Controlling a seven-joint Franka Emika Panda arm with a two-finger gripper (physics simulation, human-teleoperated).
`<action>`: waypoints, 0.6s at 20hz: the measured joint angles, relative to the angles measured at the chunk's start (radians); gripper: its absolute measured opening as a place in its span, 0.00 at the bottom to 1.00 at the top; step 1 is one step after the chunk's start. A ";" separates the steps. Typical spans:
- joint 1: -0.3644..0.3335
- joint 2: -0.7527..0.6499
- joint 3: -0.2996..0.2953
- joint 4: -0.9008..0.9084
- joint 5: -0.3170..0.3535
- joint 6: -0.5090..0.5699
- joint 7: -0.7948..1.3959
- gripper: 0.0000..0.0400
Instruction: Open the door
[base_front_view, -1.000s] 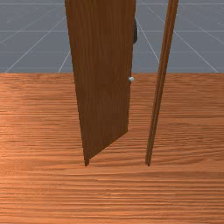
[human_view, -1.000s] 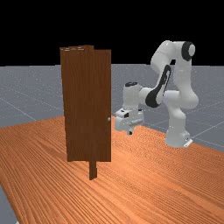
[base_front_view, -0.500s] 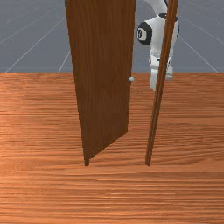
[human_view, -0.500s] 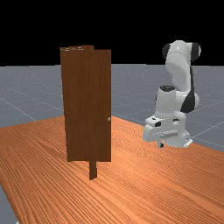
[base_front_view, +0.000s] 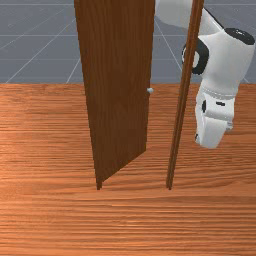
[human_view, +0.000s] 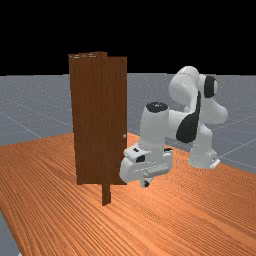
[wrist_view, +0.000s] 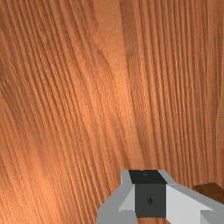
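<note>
White-and-grey claw, smooth and rounded up top, sits just below centre in the far view, tilted over the counter; can't tell if it's apart or together. Arm's glossy white with black joint bands, upper right there. Counter is orange-brown with long streaky grain. Slim brown post leans a bit, right of middle in the front view, between claw and door. Door is a tall flat slab in darker, fine-grained wood, upper left to centre, long axis upright. It's standing open: bottom edge slants up toward the right, away from the camera. Little round pale knob is on its free edge, well apart from the claw.
</note>
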 joint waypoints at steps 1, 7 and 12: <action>-0.042 -0.026 0.038 -0.063 0.063 0.067 -0.032 0.00; -0.225 -0.083 0.104 -0.172 0.046 0.122 -0.605 0.00; -0.282 -0.146 0.153 -0.277 0.069 0.160 -0.843 0.00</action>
